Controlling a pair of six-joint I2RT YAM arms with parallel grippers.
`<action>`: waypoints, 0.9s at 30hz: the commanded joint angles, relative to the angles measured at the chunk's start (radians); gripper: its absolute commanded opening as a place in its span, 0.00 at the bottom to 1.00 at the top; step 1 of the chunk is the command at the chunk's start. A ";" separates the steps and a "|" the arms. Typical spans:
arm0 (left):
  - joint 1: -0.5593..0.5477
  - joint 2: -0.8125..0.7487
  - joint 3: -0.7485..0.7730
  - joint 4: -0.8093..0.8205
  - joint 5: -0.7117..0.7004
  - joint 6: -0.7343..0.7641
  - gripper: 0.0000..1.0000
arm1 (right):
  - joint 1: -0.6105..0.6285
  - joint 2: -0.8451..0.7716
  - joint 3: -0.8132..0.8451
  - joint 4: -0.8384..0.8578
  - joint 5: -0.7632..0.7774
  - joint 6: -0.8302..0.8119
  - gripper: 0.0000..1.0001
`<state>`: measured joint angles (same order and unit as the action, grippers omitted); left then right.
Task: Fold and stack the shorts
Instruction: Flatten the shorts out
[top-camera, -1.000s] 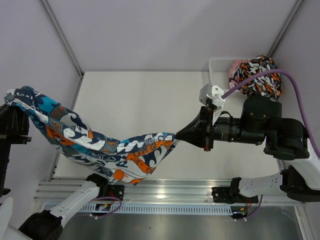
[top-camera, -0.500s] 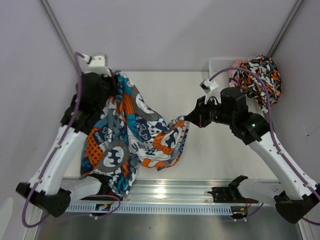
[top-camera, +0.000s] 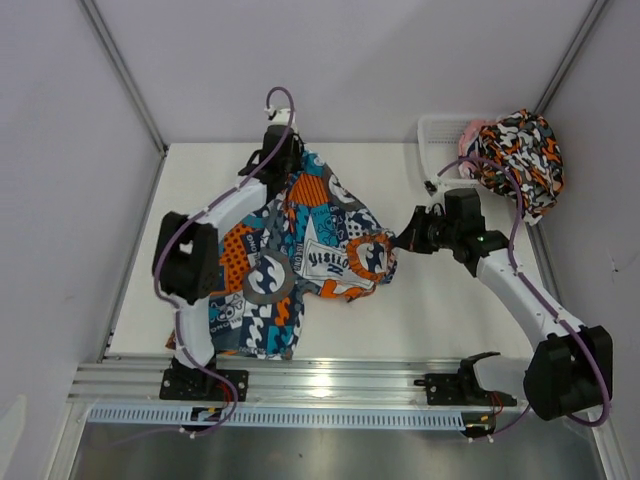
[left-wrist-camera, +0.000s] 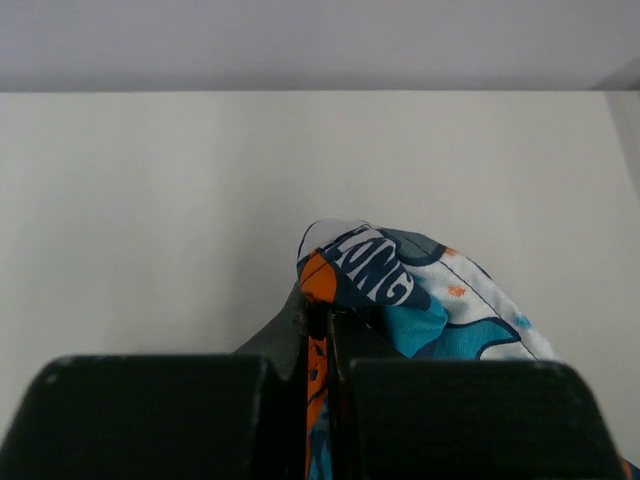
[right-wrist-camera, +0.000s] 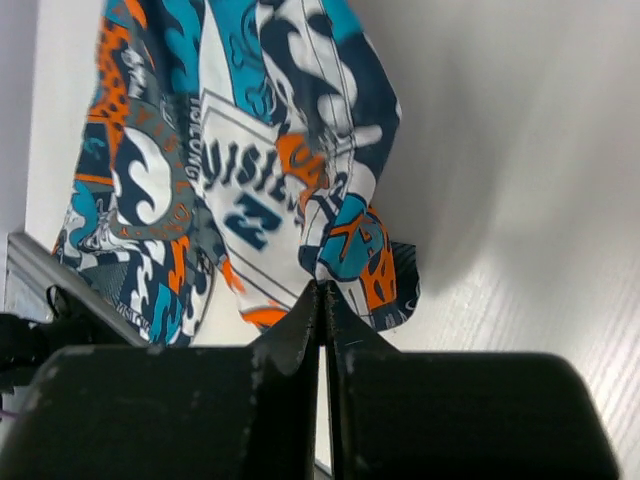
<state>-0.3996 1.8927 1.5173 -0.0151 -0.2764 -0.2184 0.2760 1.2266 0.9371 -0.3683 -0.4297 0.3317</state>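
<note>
The teal-blue, orange and white shorts (top-camera: 300, 250) are held up over the table between both arms. My left gripper (top-camera: 290, 160) is shut on their far edge near the back of the table; the pinched fabric (left-wrist-camera: 385, 285) bulges past its tips (left-wrist-camera: 318, 305). My right gripper (top-camera: 400, 242) is shut on their right edge, and the cloth (right-wrist-camera: 250, 170) hangs away from its tips (right-wrist-camera: 322, 288) above the table. The blotched orange, black, white and grey shorts (top-camera: 520, 155) are heaped at the back right, over the basket.
A white mesh basket (top-camera: 440, 140) stands at the back right corner under the blotched shorts. A metal rail (top-camera: 320, 385) runs along the table's near edge. Grey walls close in the left, back and right sides.
Both arms have swung the teal shorts from hanging high at the left down and back over the table. The left gripper went to the far edge; the right moved outward, lower.
</note>
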 joint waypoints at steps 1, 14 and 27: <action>0.008 0.144 0.252 0.048 0.055 -0.009 0.00 | -0.020 -0.035 -0.018 0.043 0.070 0.073 0.00; 0.010 0.531 0.735 -0.083 0.089 0.013 0.00 | -0.058 -0.046 -0.044 -0.012 0.197 0.254 0.00; 0.010 0.516 0.684 0.098 0.209 -0.033 0.72 | -0.265 0.061 -0.009 0.043 0.425 0.219 0.71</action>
<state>-0.3962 2.4298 2.2021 -0.0025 -0.1234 -0.2314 0.0181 1.3052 0.9066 -0.3527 -0.0586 0.5610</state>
